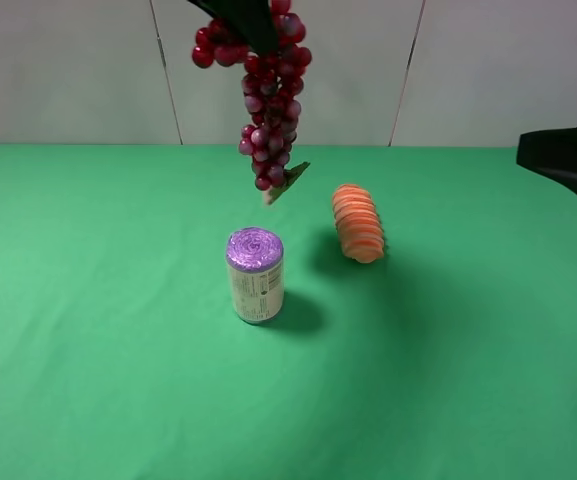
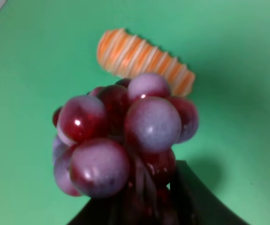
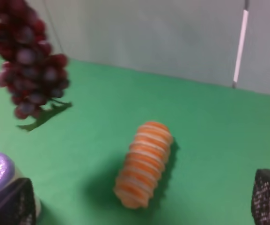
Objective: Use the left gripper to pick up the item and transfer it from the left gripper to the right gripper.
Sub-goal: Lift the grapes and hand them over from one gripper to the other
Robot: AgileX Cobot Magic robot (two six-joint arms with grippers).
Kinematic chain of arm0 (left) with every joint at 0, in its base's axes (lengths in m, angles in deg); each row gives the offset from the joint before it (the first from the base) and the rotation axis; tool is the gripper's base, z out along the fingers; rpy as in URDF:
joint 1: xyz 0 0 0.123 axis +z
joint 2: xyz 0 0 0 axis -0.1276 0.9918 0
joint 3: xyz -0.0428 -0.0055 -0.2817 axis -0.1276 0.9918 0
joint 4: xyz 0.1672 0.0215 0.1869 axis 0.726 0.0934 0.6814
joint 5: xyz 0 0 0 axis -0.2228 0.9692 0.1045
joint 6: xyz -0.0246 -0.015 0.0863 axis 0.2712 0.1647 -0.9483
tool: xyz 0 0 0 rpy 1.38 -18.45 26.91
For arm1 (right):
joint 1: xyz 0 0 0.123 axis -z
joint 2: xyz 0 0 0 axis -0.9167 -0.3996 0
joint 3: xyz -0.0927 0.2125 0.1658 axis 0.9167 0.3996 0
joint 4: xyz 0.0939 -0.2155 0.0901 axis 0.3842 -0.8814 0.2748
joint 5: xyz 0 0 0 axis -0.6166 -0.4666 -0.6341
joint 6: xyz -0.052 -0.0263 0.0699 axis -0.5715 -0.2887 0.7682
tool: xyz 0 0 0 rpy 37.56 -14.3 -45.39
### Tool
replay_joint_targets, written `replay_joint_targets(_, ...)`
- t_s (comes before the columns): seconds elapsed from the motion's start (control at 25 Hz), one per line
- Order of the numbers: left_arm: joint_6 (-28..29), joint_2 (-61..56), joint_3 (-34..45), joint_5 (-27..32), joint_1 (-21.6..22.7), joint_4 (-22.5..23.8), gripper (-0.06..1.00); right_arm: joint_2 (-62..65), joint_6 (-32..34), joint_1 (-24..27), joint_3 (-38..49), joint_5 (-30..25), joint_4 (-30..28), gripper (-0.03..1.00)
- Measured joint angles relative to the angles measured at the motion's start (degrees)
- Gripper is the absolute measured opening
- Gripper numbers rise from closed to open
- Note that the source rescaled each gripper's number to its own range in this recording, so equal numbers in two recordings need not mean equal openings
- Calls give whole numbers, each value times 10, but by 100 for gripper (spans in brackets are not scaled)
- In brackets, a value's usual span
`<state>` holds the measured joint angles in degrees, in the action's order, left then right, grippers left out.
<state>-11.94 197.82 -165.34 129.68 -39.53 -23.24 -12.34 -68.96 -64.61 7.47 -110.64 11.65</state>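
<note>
— Green tabletop [image 1: 88,380], pale wall behind. Location of the item [image 1: 273,110]?
— Hanging high above the can [image 1: 255,275], clamped at its top end by the left gripper [image 1: 253,25]. Long axis vertical, leaf lowest.
— And the right gripper [image 1: 563,158]?
— Well off to the right, jaws spread wide, holding nothing. Probably needs to come in sideways across that hanging axis.

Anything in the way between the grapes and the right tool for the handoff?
Nothing visible. The grapes hang from the left tool, the right tool is open at the side; the can and bread sit on the table, below that line.
</note>
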Motion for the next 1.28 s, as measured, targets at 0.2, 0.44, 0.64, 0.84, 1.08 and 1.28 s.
replay_joint_targets(0.2,-28,9,-10,-24,-24,0,1,-54,-150,0,0,2,120,100)
replay_joint_targets(0.44,-52,9,-10,-37,-36,-2,1,-111,-295,0,-1,-9,250,100)
replay_joint_targets(0.64,-56,9,-10,-44,-36,-1,1,-168,-386,0,-1,-31,317,100)
replay_joint_targets(0.84,-58,9,-10,-55,-36,-1,0,-227,-484,0,-1,-64,404,100)
replay_joint_targets(1.08,-77,9,-10,-83,-38,-31,0,-294,-579,0,-6,-108,464,100)
replay_joint_targets(1.28,-91,9,-10,-110,-60,-34,0,-332,-590,-53,-45,-80,467,100)
